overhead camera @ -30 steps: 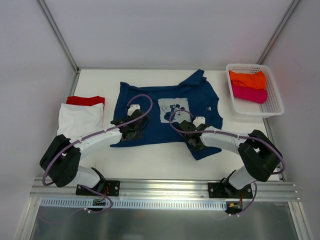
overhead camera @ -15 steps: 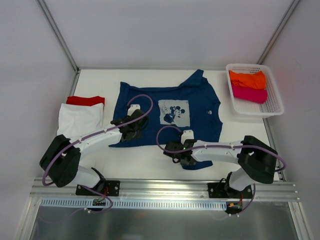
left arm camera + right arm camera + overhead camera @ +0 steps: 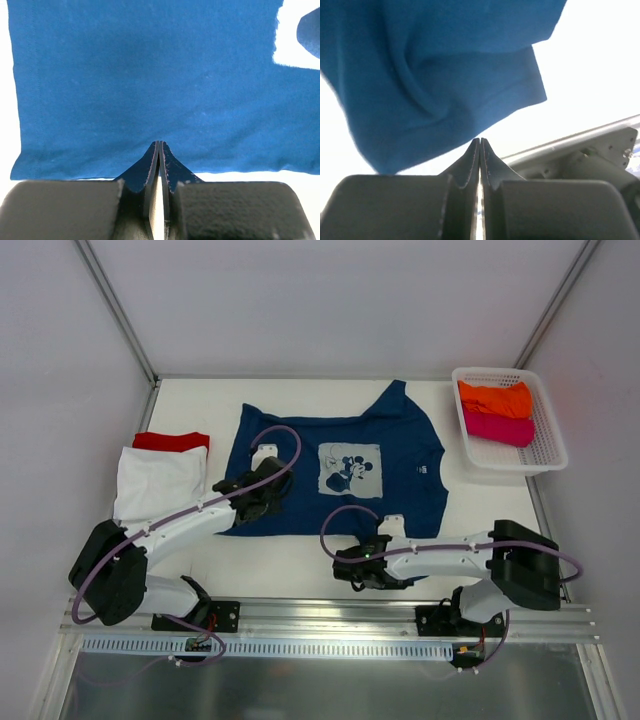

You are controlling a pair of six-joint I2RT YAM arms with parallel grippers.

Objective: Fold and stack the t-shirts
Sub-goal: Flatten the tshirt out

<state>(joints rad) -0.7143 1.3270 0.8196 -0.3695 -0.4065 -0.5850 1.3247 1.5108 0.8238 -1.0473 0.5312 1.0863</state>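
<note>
Navy tee (image 3: 300, 445) long axis left-right, collar right; right gripper (image 3: 479, 145) shut above it, left gripper (image 3: 158, 146) clenched.

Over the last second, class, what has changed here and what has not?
The right end effector, shut and empty, swept from beside the chest print back to the near edge, dragging a corner of the navy t-shirt along. The left end effector stayed shut and empty above the navy t-shirt; the white tee, the red tee and the basket did not move.
</note>
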